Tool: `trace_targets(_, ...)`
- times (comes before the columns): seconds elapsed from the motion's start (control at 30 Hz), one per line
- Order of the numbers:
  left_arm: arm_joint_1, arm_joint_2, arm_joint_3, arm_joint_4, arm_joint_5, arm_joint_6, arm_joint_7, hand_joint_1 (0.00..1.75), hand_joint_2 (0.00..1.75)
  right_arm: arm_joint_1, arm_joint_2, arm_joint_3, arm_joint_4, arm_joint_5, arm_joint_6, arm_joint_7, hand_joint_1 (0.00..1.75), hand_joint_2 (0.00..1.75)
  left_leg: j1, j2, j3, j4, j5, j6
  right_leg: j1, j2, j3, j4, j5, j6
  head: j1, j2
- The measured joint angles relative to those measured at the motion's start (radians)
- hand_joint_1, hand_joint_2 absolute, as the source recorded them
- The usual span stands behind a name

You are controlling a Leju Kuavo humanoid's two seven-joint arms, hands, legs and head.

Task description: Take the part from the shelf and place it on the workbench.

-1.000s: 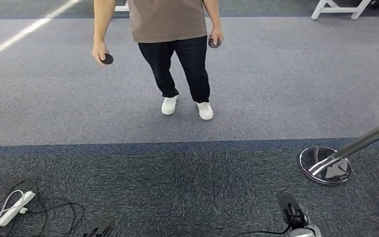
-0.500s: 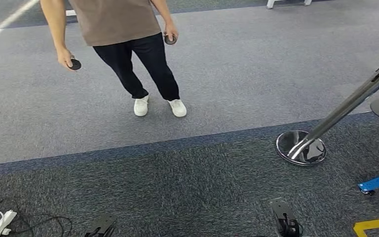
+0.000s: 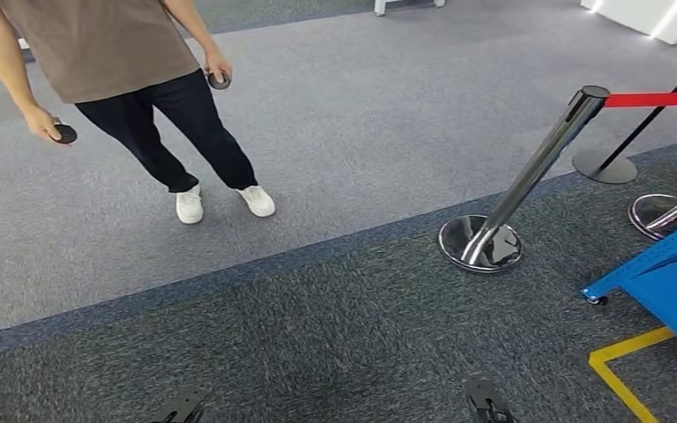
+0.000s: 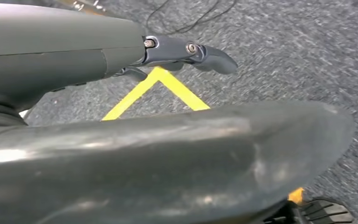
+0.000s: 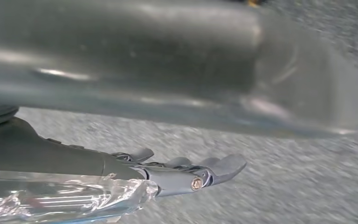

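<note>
My left hand [image 4: 186, 53] hangs over the carpet with its fingers stretched out and nothing in them; its dark tip [image 3: 181, 407] pokes in at the bottom of the head view. Fingers of my right hand [image 5: 186, 175] also lie nearly straight, and its tip [image 3: 487, 404] sits at the bottom edge of the head view. A crinkled piece of clear plastic [image 5: 70, 200] lies against the right hand's underside; I cannot tell whether it wraps a part or is held. A blue metal frame [image 3: 670, 282] on a castor enters at the right edge.
A person [image 3: 132, 62] in a brown shirt stands at the far left, a dark round controller [image 3: 64, 134] in each hand. A chrome stanchion [image 3: 529, 176] with a red belt [image 3: 657, 99] stands ahead right, another base [image 3: 665, 214] behind. Yellow floor tape [image 3: 621, 370] marks the carpet.
The whole view has swung to the right: the person slid to the left edge, the stanchion moved toward the middle, and the blue frame and yellow tape came in. The cables have left the picture.
</note>
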State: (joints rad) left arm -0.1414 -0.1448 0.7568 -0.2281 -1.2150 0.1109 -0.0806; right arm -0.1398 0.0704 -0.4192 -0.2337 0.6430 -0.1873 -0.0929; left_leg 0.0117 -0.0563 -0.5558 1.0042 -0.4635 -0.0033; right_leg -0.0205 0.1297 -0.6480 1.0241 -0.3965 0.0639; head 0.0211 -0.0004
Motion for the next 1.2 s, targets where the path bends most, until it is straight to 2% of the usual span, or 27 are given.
trace_targets(0.03, -0.001, 0.000, 0.000, 0.000, 0.000, 0.000, 0.000, 0.00, 0.00, 0.005, 0.004, 0.000, 0.002, 0.000, 0.005, 0.006, 0.00, 0.00, -0.001, 0.012, 0.000, -0.003, 0.003, 0.009, 0.001, -0.031, -0.013, 0.023, -0.017, 0.003, 0.005, 0.000)
trace_targets(0.1, 0.003, 0.000, 0.000, 0.000, 0.000, 0.000, 0.000, 0.00, 0.00, 0.008, 0.013, -0.001, 0.005, 0.000, 0.011, 0.013, 0.00, 0.00, -0.005, 0.041, 0.000, -0.005, 0.004, 0.018, 0.005, -0.099, -0.064, 0.135, -0.084, 0.005, 0.014, 0.000)
trace_targets(0.17, 0.008, 0.000, 0.000, 0.000, 0.000, 0.000, 0.000, 0.00, 0.00, 0.010, 0.024, -0.001, 0.008, -0.001, 0.016, 0.016, 0.00, 0.00, -0.010, 0.075, 0.000, -0.005, 0.003, 0.021, 0.006, -0.118, -0.119, 0.262, -0.143, 0.008, 0.015, 0.000)
trace_targets(0.2, 0.009, 0.000, 0.000, 0.000, 0.000, 0.000, 0.000, 0.00, 0.00, 0.014, 0.028, -0.001, 0.009, -0.002, 0.019, 0.018, 0.00, 0.00, -0.011, 0.090, 0.000, -0.005, 0.002, 0.021, 0.006, -0.121, -0.123, 0.283, -0.146, 0.009, 0.015, 0.000)
trace_targets(0.23, 0.008, 0.000, 0.000, 0.000, 0.000, 0.000, 0.000, 0.00, 0.00, 0.018, 0.033, -0.002, 0.010, -0.003, 0.021, 0.019, 0.00, 0.00, -0.011, 0.104, 0.000, -0.005, 0.002, 0.020, 0.006, -0.124, -0.106, 0.263, -0.132, 0.009, 0.016, 0.000)
trace_targets(0.27, 0.007, -0.001, 0.000, 0.000, 0.000, -0.001, 0.001, 0.00, 0.00, 0.022, 0.036, -0.002, 0.010, -0.004, 0.022, 0.021, 0.00, 0.00, -0.011, 0.116, 0.001, -0.005, 0.000, 0.018, 0.006, -0.134, -0.068, 0.205, -0.106, 0.008, 0.016, 0.000)
trace_targets(0.33, 0.006, -0.002, 0.000, 0.000, 0.000, -0.001, 0.001, 0.00, 0.00, 0.023, 0.042, -0.003, 0.011, -0.005, 0.023, 0.022, 0.00, 0.00, -0.014, 0.137, 0.007, -0.003, -0.005, 0.011, 0.010, -0.182, 0.018, 0.067, -0.059, 0.001, 0.016, 0.000)
trace_targets(0.37, 0.006, -0.002, 0.000, 0.000, 0.000, -0.001, 0.001, 0.00, 0.00, 0.022, 0.045, -0.003, 0.011, -0.005, 0.023, 0.022, 0.00, 0.00, -0.016, 0.148, 0.010, -0.002, -0.007, 0.005, 0.013, -0.199, 0.044, 0.025, -0.047, -0.005, 0.014, 0.000)
trace_targets(0.4, 0.006, -0.002, 0.000, 0.000, 0.000, -0.001, 0.001, 0.00, 0.00, 0.020, 0.047, -0.003, 0.012, -0.005, 0.024, 0.022, 0.00, 0.00, -0.017, 0.157, 0.012, -0.002, -0.008, -0.001, 0.016, -0.207, 0.054, 0.008, -0.043, -0.011, 0.014, 0.000)
trace_targets(0.47, 0.004, -0.002, 0.000, 0.000, 0.000, -0.001, 0.001, 0.00, 0.00, 0.021, 0.049, -0.003, 0.012, -0.006, 0.024, 0.023, 0.00, 0.00, -0.016, 0.177, 0.017, -0.004, -0.010, -0.013, 0.019, -0.184, 0.050, 0.006, -0.038, -0.024, 0.013, 0.000)
trace_targets(0.5, 0.002, -0.003, 0.000, 0.000, -0.001, -0.001, 0.001, 0.00, 0.00, 0.022, 0.050, -0.003, 0.012, -0.007, 0.025, 0.023, 0.00, 0.00, -0.014, 0.171, 0.018, -0.001, -0.015, -0.020, 0.017, -0.172, 0.050, 0.003, -0.035, -0.030, 0.012, 0.000)
trace_targets(0.57, 0.000, -0.004, 0.000, 0.000, -0.001, -0.002, 0.002, 0.00, 0.00, 0.022, 0.052, -0.004, 0.013, -0.008, 0.025, 0.025, 0.00, 0.00, -0.010, 0.125, -0.002, 0.049, -0.054, -0.032, 0.011, -0.146, 0.051, -0.003, -0.028, -0.040, 0.007, 0.000)
trace_targets(0.6, 0.001, -0.004, 0.000, 0.000, -0.001, -0.002, 0.002, 0.00, 0.00, 0.021, 0.053, -0.004, 0.013, -0.009, 0.026, 0.025, 0.00, 0.00, -0.009, 0.094, -0.029, 0.107, -0.086, -0.035, 0.009, -0.134, 0.049, -0.004, -0.026, -0.043, 0.004, 0.000)
trace_targets(0.63, 0.002, -0.004, 0.000, 0.000, -0.002, -0.003, 0.003, 0.00, 0.00, 0.020, 0.055, -0.004, 0.013, -0.009, 0.027, 0.025, 0.00, 0.00, -0.008, 0.076, -0.063, 0.177, -0.117, -0.037, 0.008, -0.120, 0.047, -0.004, -0.025, -0.045, 0.001, 0.000)
trace_targets(0.67, 0.005, -0.004, 0.000, 0.000, -0.002, -0.003, 0.005, 0.00, 0.00, 0.020, 0.056, -0.004, 0.013, -0.008, 0.028, 0.025, 0.00, 0.00, -0.008, 0.068, -0.095, 0.236, -0.137, -0.038, 0.008, -0.105, 0.046, -0.004, -0.024, -0.046, 0.000, 0.000)
trace_targets(0.7, 0.007, -0.004, 0.000, 0.000, -0.002, -0.004, 0.006, 0.00, 0.00, 0.021, 0.057, -0.004, 0.013, -0.008, 0.028, 0.026, 0.00, 0.00, -0.007, 0.064, -0.116, 0.270, -0.139, -0.039, 0.008, -0.089, 0.044, -0.004, -0.023, -0.046, -0.001, 0.000)
trace_targets(0.73, 0.008, -0.004, 0.000, 0.000, -0.003, -0.005, 0.007, 0.00, 0.00, 0.023, 0.057, -0.004, 0.013, -0.007, 0.028, 0.026, 0.00, 0.00, -0.007, 0.062, -0.118, 0.263, -0.119, -0.039, 0.007, -0.074, 0.044, -0.004, -0.022, -0.045, -0.001, 0.000)
trace_targets(0.77, 0.008, -0.004, 0.000, 0.000, -0.003, -0.005, 0.008, 0.00, 0.00, 0.024, 0.057, -0.004, 0.013, -0.006, 0.028, 0.026, 0.00, 0.00, -0.005, 0.057, -0.100, 0.221, -0.084, -0.038, 0.006, -0.059, 0.044, -0.004, -0.021, -0.043, -0.001, 0.000)
trace_targets(0.83, 0.006, -0.004, 0.000, 0.000, -0.004, -0.006, 0.008, 0.00, 0.00, 0.023, 0.058, -0.004, 0.013, -0.005, 0.028, 0.025, 0.00, 0.00, 0.003, 0.017, -0.040, 0.090, -0.018, -0.039, 0.006, -0.032, 0.041, -0.001, -0.018, -0.035, -0.003, 0.000)
trace_targets(0.9, 0.004, -0.005, 0.000, 0.000, -0.004, -0.006, 0.008, 0.00, 0.00, 0.022, 0.058, -0.005, 0.013, -0.003, 0.028, 0.024, 0.00, 0.00, 0.007, -0.019, -0.005, 0.011, 0.001, -0.033, 0.006, -0.010, 0.032, 0.000, -0.014, -0.022, -0.005, 0.000)
trace_targets(0.97, 0.003, -0.005, 0.000, 0.000, -0.004, -0.006, 0.007, 0.00, 0.00, 0.027, 0.058, -0.007, 0.013, -0.002, 0.028, 0.022, 0.00, 0.00, 0.005, -0.011, -0.002, 0.000, 0.001, -0.017, 0.002, 0.008, 0.024, -0.007, -0.007, -0.008, -0.007, 0.000)
trace_targets(1.0, 0.002, -0.006, 0.000, 0.000, -0.004, -0.006, 0.007, 0.00, 0.00, 0.032, 0.058, -0.008, 0.013, -0.001, 0.028, 0.022, 0.00, 0.00, 0.004, -0.001, -0.002, -0.003, 0.004, -0.009, 0.001, 0.000, 0.021, -0.007, -0.007, -0.003, -0.007, 0.000)
trace_targets(1.07, 0.002, -0.007, 0.000, 0.000, -0.003, -0.006, 0.005, 0.00, 0.00, 0.035, 0.058, -0.010, 0.013, 0.000, 0.026, 0.022, 0.00, 0.00, 0.004, 0.023, -0.002, -0.007, 0.009, 0.005, 0.003, -0.056, -0.004, 0.042, -0.039, 0.002, 0.000, 0.000)
trace_targets(1.1, 0.004, -0.007, 0.000, 0.000, -0.003, -0.006, 0.005, 0.00, 0.00, 0.033, 0.058, -0.010, 0.013, 0.000, 0.025, 0.022, 0.00, 0.00, 0.001, 0.037, -0.002, -0.008, 0.009, 0.010, 0.005, -0.090, -0.028, 0.097, -0.072, 0.002, 0.004, 0.000)
trace_targets(1.13, 0.008, -0.006, 0.000, 0.000, -0.003, -0.006, 0.005, 0.00, 0.00, 0.030, 0.058, -0.010, 0.014, 0.001, 0.024, 0.021, 0.00, 0.00, -0.001, 0.051, -0.002, -0.008, 0.008, 0.013, 0.006, -0.111, -0.061, 0.169, -0.110, 0.004, 0.008, 0.000)
trace_targets(1.17, 0.011, -0.006, 0.000, 0.000, -0.003, -0.006, 0.005, 0.00, 0.00, 0.028, 0.058, -0.010, 0.014, 0.002, 0.023, 0.021, 0.00, 0.00, -0.004, 0.067, -0.002, -0.008, 0.008, 0.014, 0.006, -0.119, -0.092, 0.237, -0.140, 0.005, 0.008, 0.000)
trace_targets(1.2, 0.013, -0.006, 0.001, 0.000, -0.002, -0.006, 0.005, 0.00, 0.00, 0.029, 0.058, -0.011, 0.014, 0.002, 0.022, 0.021, 0.00, 0.00, -0.006, 0.081, -0.002, -0.008, 0.007, 0.015, 0.006, -0.121, -0.110, 0.282, -0.154, 0.005, 0.008, 0.000)
